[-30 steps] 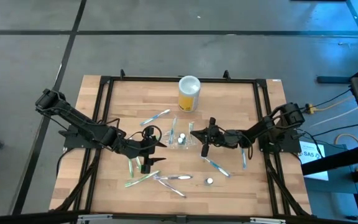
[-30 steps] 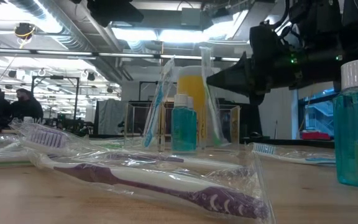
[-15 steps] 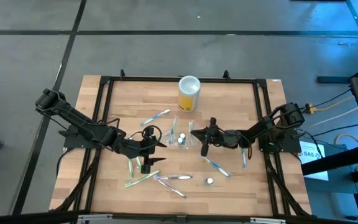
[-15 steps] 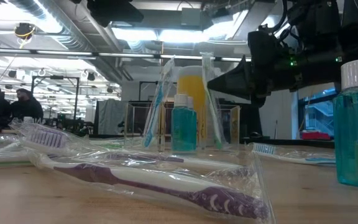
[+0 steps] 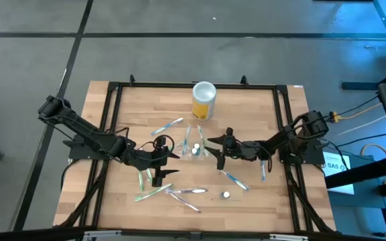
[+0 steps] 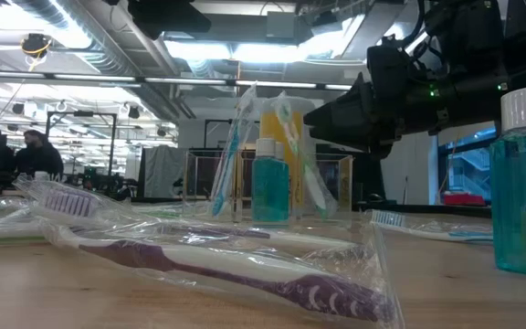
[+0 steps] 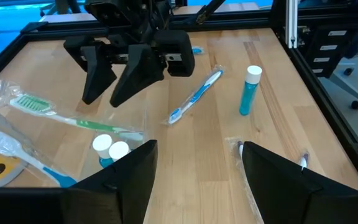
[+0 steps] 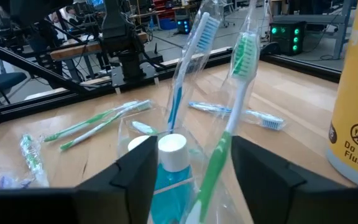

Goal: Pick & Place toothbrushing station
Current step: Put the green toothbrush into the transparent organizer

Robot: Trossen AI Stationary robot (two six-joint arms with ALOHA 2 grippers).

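The toothbrushing station [image 5: 194,148], a small clear container [image 6: 199,183], stands on the table's middle. It holds two white-capped blue bottles [image 8: 169,168], a wrapped blue toothbrush [image 8: 188,68] and a wrapped green toothbrush [image 8: 235,99] that leans in it, head up. My right gripper [image 5: 213,150] is at the container's right side, open, one finger on either side of the green toothbrush's handle without plainly touching it. My left gripper [image 5: 163,165] hovers open to the container's left and nearer the table's near edge, with nothing between its fingers [image 7: 123,180].
A yellow canister with a white lid [image 5: 204,100] stands behind the container at the far edge. Wrapped toothbrushes lie loose on the wood [image 5: 233,179] [image 5: 156,193] [image 6: 226,265]. A small blue bottle [image 5: 226,195] stands near the front. A black frame [image 5: 112,120] borders the table.
My right gripper has opened and let go of the green toothbrush while staying in place. The toothbrush, upright before, has tipped and now leans in the container with its head tilted away from the gripper.
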